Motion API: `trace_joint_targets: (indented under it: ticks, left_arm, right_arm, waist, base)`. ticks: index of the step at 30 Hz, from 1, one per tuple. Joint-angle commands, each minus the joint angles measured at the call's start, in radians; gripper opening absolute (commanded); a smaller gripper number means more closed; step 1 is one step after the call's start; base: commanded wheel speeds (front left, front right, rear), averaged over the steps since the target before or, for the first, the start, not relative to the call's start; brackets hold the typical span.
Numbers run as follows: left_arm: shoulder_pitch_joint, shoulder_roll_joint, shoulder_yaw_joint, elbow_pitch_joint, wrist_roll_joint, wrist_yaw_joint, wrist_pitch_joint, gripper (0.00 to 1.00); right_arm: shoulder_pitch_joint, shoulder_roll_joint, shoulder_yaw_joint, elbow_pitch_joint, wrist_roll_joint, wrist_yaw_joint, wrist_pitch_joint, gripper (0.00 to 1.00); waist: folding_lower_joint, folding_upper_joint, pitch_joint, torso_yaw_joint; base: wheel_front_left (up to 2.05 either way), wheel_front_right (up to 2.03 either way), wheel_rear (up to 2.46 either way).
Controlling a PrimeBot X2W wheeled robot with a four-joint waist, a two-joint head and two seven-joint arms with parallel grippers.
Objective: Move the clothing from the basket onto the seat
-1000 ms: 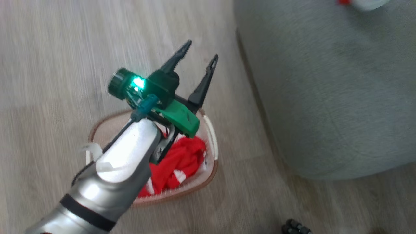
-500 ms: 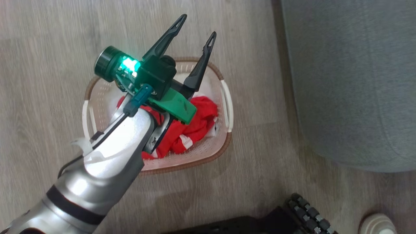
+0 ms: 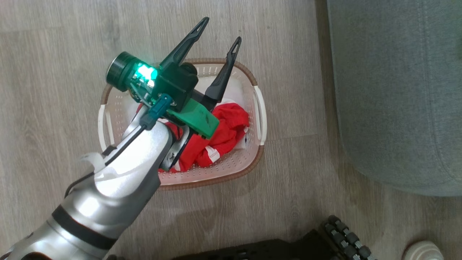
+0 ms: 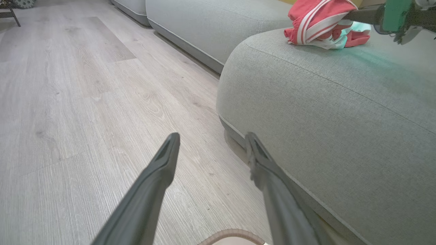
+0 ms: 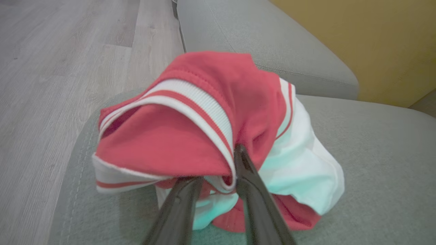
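Observation:
The basket (image 3: 221, 181) stands on the wood floor with red clothing (image 3: 225, 131) bunched inside it. My left gripper (image 3: 221, 29) hangs open above the basket's far rim, nothing between its fingers; in the left wrist view the left gripper (image 4: 211, 136) points past the basket rim (image 4: 235, 234) toward the seat (image 4: 340, 119). A red and white striped garment (image 5: 190, 136) lies crumpled on the seat (image 5: 374, 153). My right gripper (image 5: 214, 163) is at it, jaws parted a little, with the ribbed white hem lying between them. That garment (image 4: 320, 23) also shows in the left wrist view.
The seat (image 3: 397, 90) lies right of the basket across a strip of floor. My dark wheeled base (image 3: 343, 240) and a pale rounded object (image 3: 422, 252) sit at the lower right. A second cushion (image 4: 204, 27) lies behind, and a yellow wall (image 5: 357, 41) backs the sofa.
The head camera has swung, so the basket now sits higher and the seat further right in the picture. My left gripper stays open over the basket.

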Motion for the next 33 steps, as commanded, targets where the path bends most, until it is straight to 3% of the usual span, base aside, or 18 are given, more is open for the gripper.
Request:
trace_joint_targets:
  ticks: [1,2,7,22,33]
  left_arm:
    - [-0.018,0.012,0.023,-0.02,0.001,0.003,-0.007,1.0]
    - [-0.014,0.011,0.024,-0.017,-0.002,0.003,-0.01,1.0]
    - [0.008,0.005,0.035,-0.002,-0.021,0.006,-0.026,1.0]
    - [0.184,0.002,0.156,-0.011,-0.089,0.031,-0.05,1.0]
    - [0.366,0.014,0.281,-0.024,-0.079,0.052,-0.05,1.0]
  right_arm:
    - [0.04,0.007,0.006,-0.036,-0.008,0.0,-0.006,0.96]
    - [0.053,0.012,0.012,-0.041,-0.006,0.0,-0.006,1.0]
    - [0.115,0.026,0.052,-0.084,0.025,0.0,-0.006,1.0]
    - [0.333,-0.005,0.344,-0.277,0.215,0.0,-0.006,1.0]
    - [0.492,0.071,0.465,-0.407,0.296,0.0,-0.006,1.0]
  waist:
    - [-0.0001,0.0,-0.017,-0.001]
    - [-0.0001,0.0,-0.025,-0.001]
    - [-0.0001,0.0,-0.074,-0.005]
    - [-0.0001,0.0,-0.336,0.023]
    - [-0.0001,0.0,-0.52,0.1]
  base:
    - [0.0,0.0,0.0]
    - [0.0,0.0,0.0]
    - [0.0,0.0,0.0]
    - [0.0,0.0,0.0]
    - [0.0,0.0,0.0]
